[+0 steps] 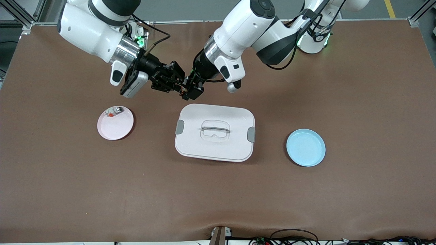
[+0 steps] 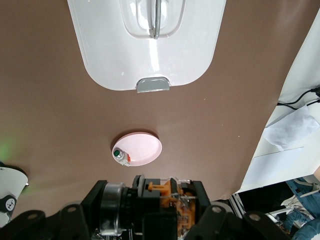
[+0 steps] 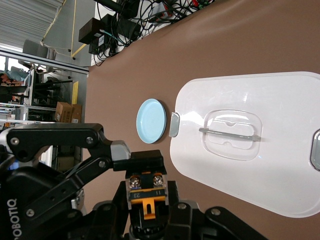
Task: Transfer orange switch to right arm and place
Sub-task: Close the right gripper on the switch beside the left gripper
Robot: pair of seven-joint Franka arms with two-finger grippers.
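The orange switch, a tiny black block with an orange-copper end, hangs in the air between both grippers, over the bare table just beside the white lidded box. My left gripper grips it end to end; in the left wrist view the left gripper clamps the switch from its silver head to its orange end. My right gripper meets it from the right arm's end. In the right wrist view the right gripper has its fingers pressed on both sides of the switch.
The white lidded box lies mid-table under the grippers, nearer the front camera. A pink plate toward the right arm's end holds a whitish-silver part. A blue plate sits toward the left arm's end.
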